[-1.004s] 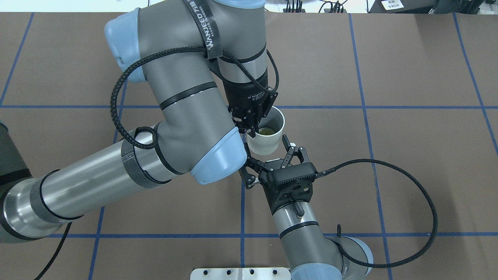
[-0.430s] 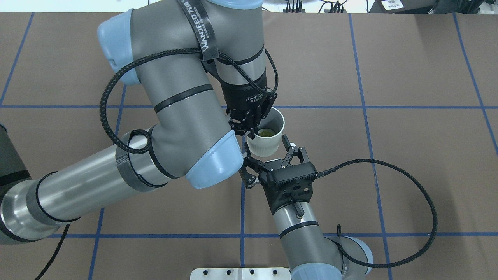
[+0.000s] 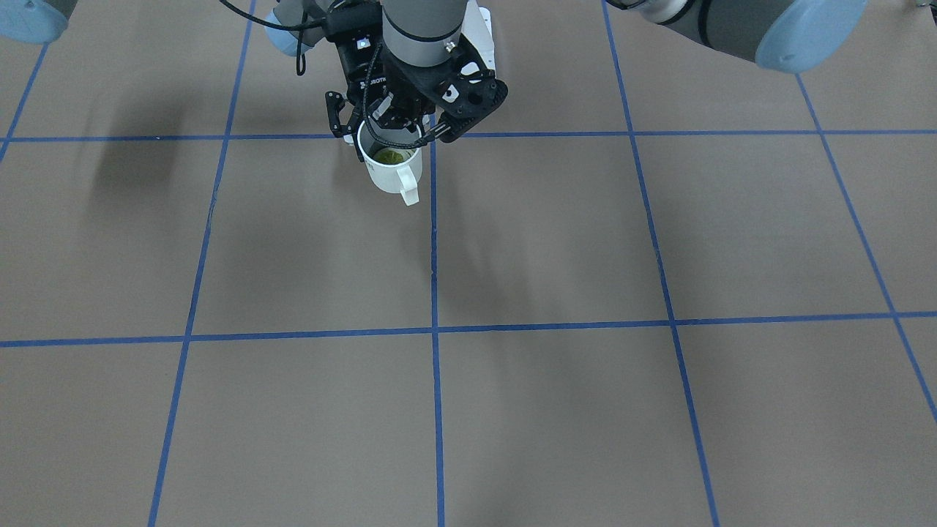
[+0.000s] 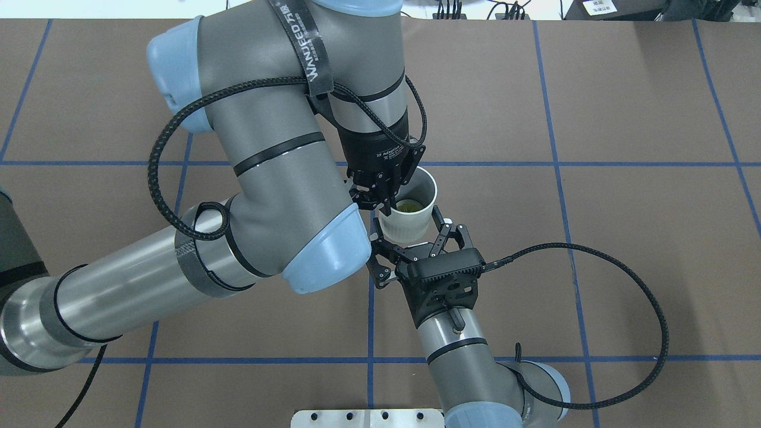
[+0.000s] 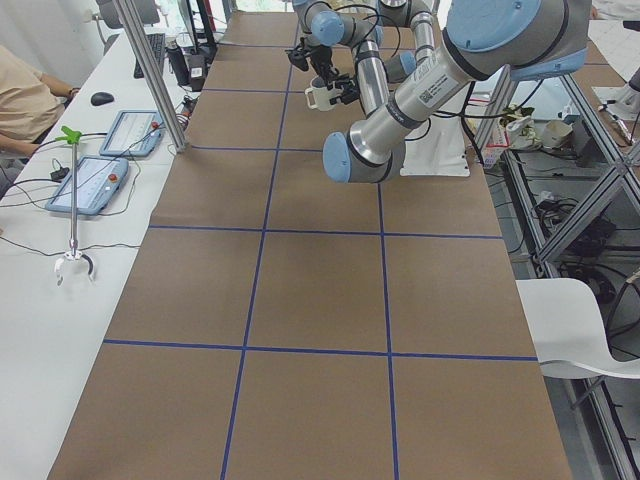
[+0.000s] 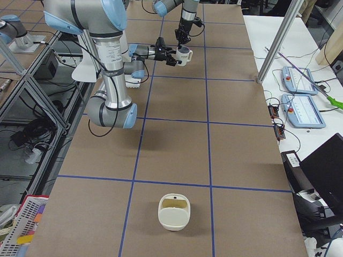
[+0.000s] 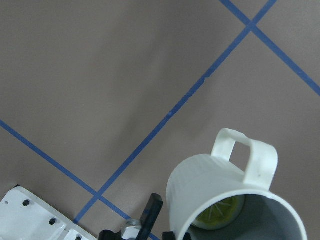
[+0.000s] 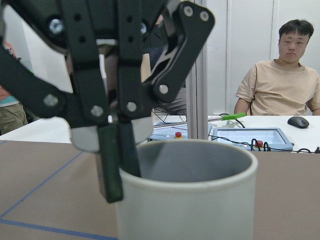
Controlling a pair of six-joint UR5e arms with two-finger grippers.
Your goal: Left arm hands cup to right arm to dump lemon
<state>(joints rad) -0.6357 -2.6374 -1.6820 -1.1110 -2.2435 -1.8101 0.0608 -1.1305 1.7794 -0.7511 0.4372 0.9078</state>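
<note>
The cream-white cup point(image 4: 406, 221) hangs upright above the table with the yellowish-green lemon point(image 4: 408, 206) inside. My left gripper point(image 4: 385, 201) reaches down from above and is shut on the cup's rim, one finger inside and one outside. The right wrist view shows these fingers point(image 8: 113, 165) on the cup's rim point(image 8: 190, 160). My right gripper point(image 4: 408, 227) is open, its fingers spread on either side of the cup's lower body. The front view shows the cup point(image 3: 388, 174), its handle pointing away from the robot, and the lemon point(image 3: 393, 156). The left wrist view shows the cup point(image 7: 210, 190) and lemon point(image 7: 220, 216).
A cream lidded container point(image 6: 174, 212) sits on the table far off toward the robot's right end. The brown table point(image 4: 624, 238) has blue tape lines. An operator point(image 8: 282, 75) sits behind a white bench with teach pendants point(image 6: 303, 101).
My left arm has shifted slightly and brought the cup a little closer in between the right gripper's fingers. The right arm has not moved.
</note>
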